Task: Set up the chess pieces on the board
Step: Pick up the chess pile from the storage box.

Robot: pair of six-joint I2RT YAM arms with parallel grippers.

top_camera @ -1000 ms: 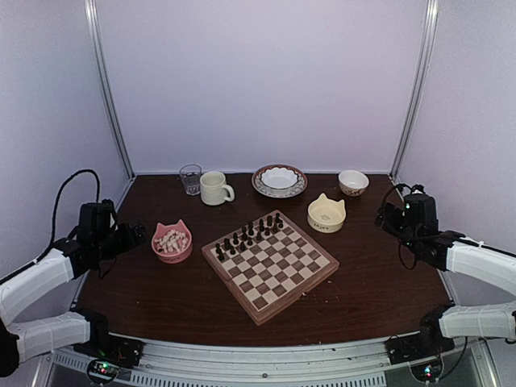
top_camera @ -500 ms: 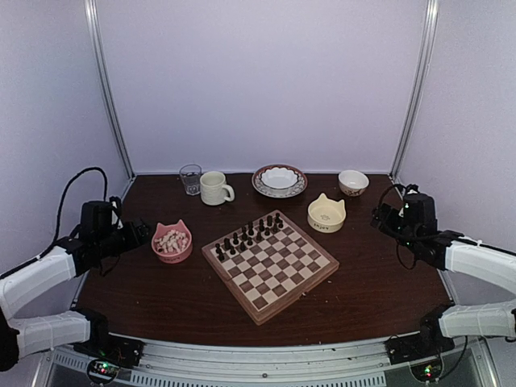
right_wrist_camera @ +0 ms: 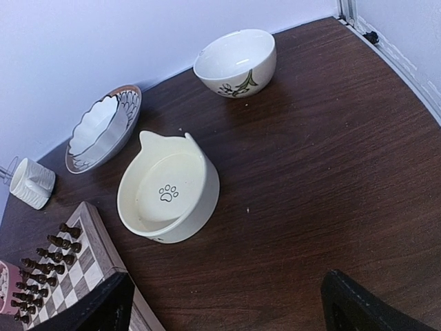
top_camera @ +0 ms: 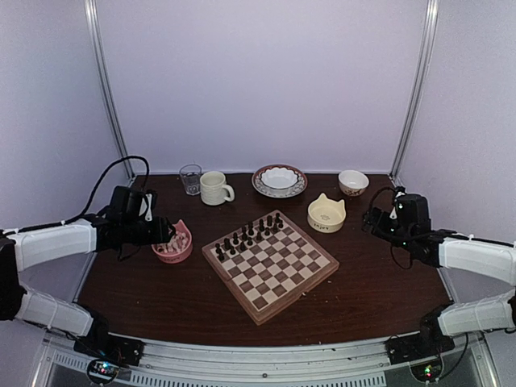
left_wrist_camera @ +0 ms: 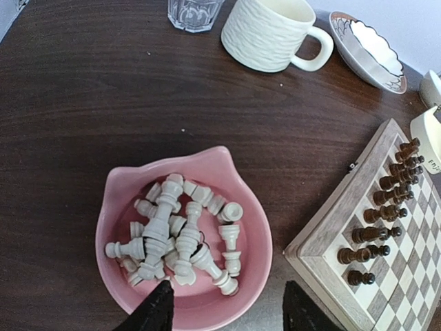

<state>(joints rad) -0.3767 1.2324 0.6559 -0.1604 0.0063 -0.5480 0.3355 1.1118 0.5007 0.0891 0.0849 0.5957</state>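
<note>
Several cream-white chess pieces lie jumbled in a pink cat-eared bowl left of the board. Dark pieces fill the board's two far-left rows. My left gripper hovers over the pink bowl. In the left wrist view it is open, one fingertip over the bowl's near inside wall, the other over the table between the bowl and the board's corner, holding nothing. My right gripper is wide open above bare table right of the board, near the cream paw-print bowl.
Along the back stand a glass, a ribbed cream mug, a scalloped dish and a small white bowl. The cream paw-print bowl sits just off the board's far right corner.
My left arm has swung in from the left edge to above the pink bowl, and its jaws have narrowed. The right gripper has crept slightly left.
</note>
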